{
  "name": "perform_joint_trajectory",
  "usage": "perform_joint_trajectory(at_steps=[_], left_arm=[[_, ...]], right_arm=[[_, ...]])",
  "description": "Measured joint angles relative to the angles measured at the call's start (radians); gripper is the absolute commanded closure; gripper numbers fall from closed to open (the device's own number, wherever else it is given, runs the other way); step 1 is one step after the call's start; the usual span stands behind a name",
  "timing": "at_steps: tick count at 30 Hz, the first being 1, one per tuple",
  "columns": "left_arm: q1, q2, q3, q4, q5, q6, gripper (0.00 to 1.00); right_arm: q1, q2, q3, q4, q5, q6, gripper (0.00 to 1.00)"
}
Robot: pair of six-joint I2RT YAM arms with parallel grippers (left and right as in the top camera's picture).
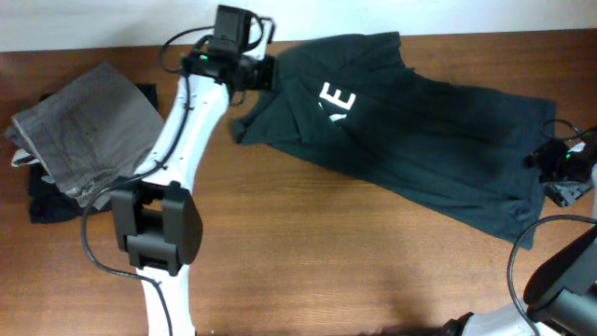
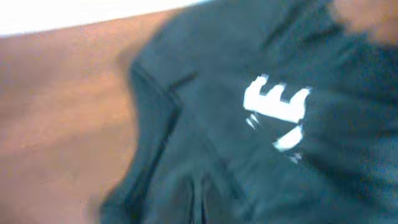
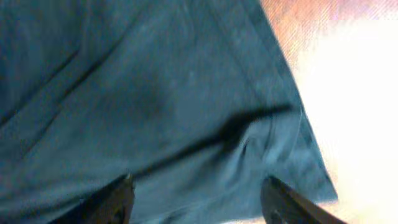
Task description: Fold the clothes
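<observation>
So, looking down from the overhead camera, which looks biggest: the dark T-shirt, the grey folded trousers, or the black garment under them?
1. dark T-shirt, by far the largest.
2. grey folded trousers.
3. black garment: only its edges show beneath the trousers, so its real size cannot be judged.

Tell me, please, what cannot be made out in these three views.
T-shirt lettering, overhead: a fold hides all but an E and a fragment.
Left gripper: dark against the T-shirt overhead; left wrist view blurred, fingers only faintly shown.
Black garment, overhead: mostly covered by grey trousers.
</observation>
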Motion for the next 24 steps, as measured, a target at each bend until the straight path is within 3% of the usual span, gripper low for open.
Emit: perform_joint_trajectory(at_steps=[3,24], left_arm=[[0.023,0.007,0.000,-0.106,-0.031,0.018,0.98],[0.009,0.249,0.000,-0.195,-0.043,0.071,1.00]], right_arm=[[0.000,0.000,0.019,-0.057,-0.013,-0.014,0.55],[0.066,0.000,0.019,-0.075,-0.022,-0.021,0.53]])
